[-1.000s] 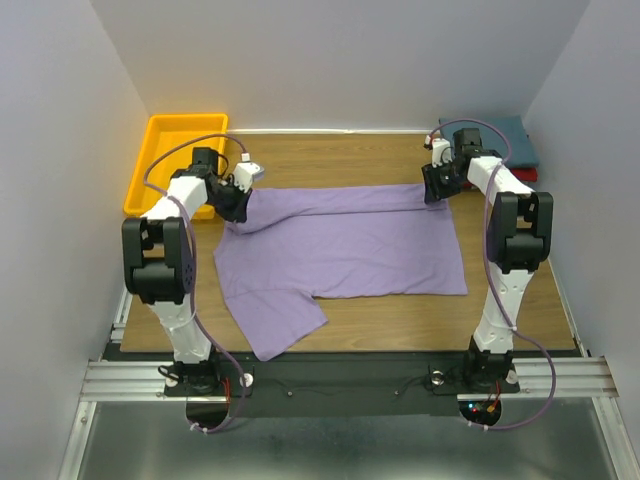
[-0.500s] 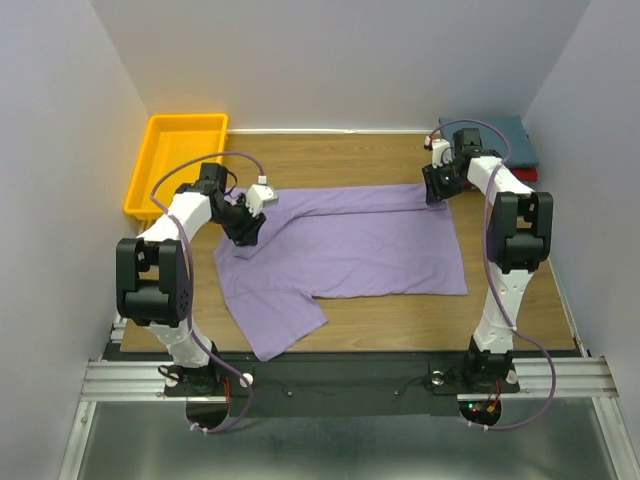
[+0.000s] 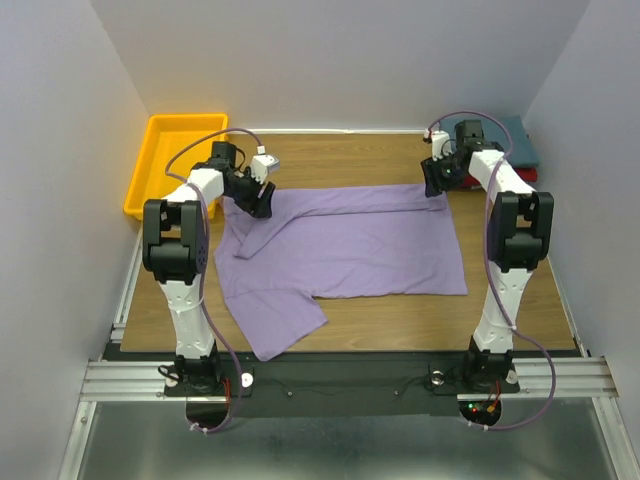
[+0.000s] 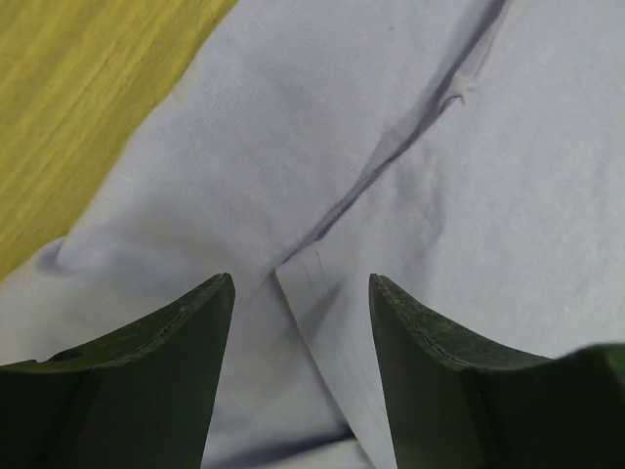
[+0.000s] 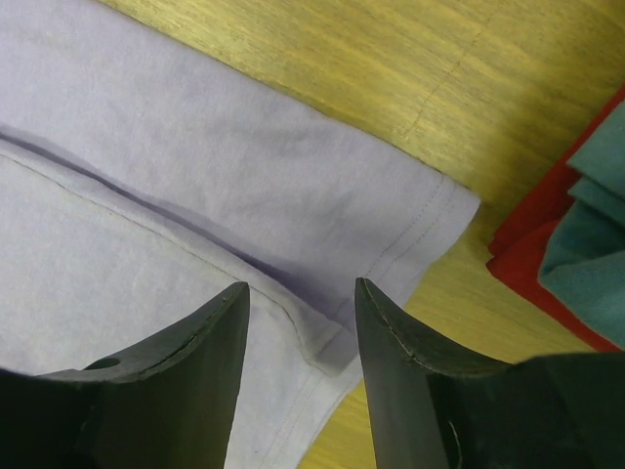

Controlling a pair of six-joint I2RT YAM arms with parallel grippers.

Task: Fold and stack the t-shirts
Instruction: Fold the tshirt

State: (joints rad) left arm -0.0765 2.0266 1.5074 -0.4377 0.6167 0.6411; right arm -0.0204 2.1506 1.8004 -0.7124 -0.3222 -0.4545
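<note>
Left arm has swung up and to the right in the top view. Its left end effector has let go and now stands open. Right end effector has eased back a little and also parted.

Lavender shirt lies spread mid-frame on the tabletop. A narrow band along its top edge is folded over, and one sleeve sticks out at lower left. In the left wrist view the jaws are apart with nothing between them, hanging over a crease in the cloth. In the right wrist view the jaws are apart over the shirt's upper-right hem corner. The cloth there lies flat and doesn't look pinched.

Teal shirt sits folded on the red shirt at upper right, just beside the right end effector. Tray is at upper left and plays no part.

Step in hand, as I read it, is the first lengthwise fold of the lavender shirt just laid and released. The next move probably calls for:
- the right arm staying at its corner;
- the left regrasping the folded cloth.

Stacking comes later.
</note>
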